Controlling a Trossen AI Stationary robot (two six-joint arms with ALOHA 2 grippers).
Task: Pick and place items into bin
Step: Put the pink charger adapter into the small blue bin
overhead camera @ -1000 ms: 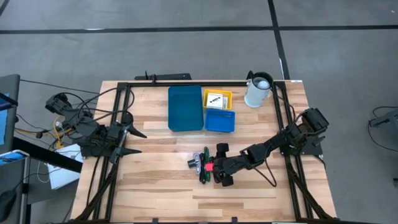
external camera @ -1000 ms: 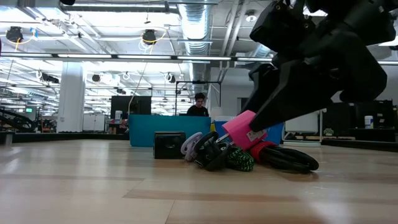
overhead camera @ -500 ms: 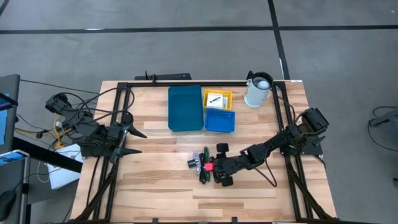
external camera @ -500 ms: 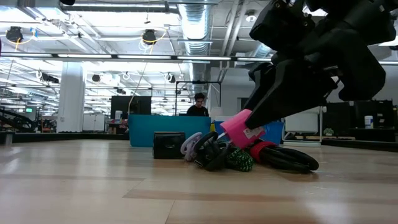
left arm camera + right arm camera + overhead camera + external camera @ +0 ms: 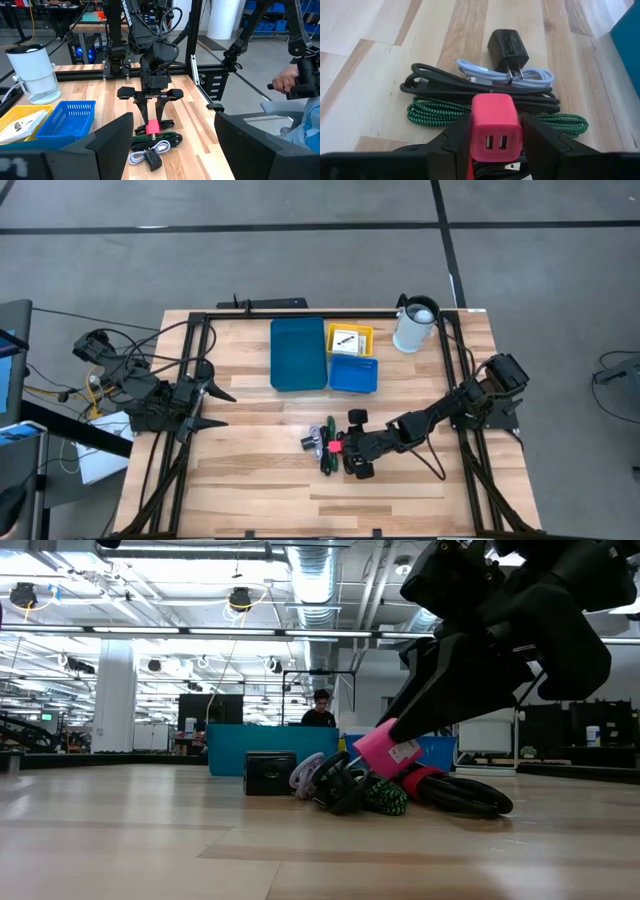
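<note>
Right gripper (image 5: 496, 131) was clamped on the red charger block (image 5: 496, 127), one dark finger on each side of it, over the heap of items at about 6 o'clock on the table (image 5: 240, 480) in the high view. Under and beside the block lay the green braided cable (image 5: 437, 112), the black cable (image 5: 445, 86), the pale cable (image 5: 485, 73) and the black plug (image 5: 507, 50) — none of them moved to the bin yet. The yellow tray (image 5: 351, 331) at 12 o'clock already held a white card (image 5: 346, 338); the teal tray (image 5: 298, 354) and the blue tray (image 5: 354, 375) looked empty. So the task seemed near its beginning — most items remained. Left gripper (image 5: 222, 408) waited at 9 o'clock, fingers spread.
</note>
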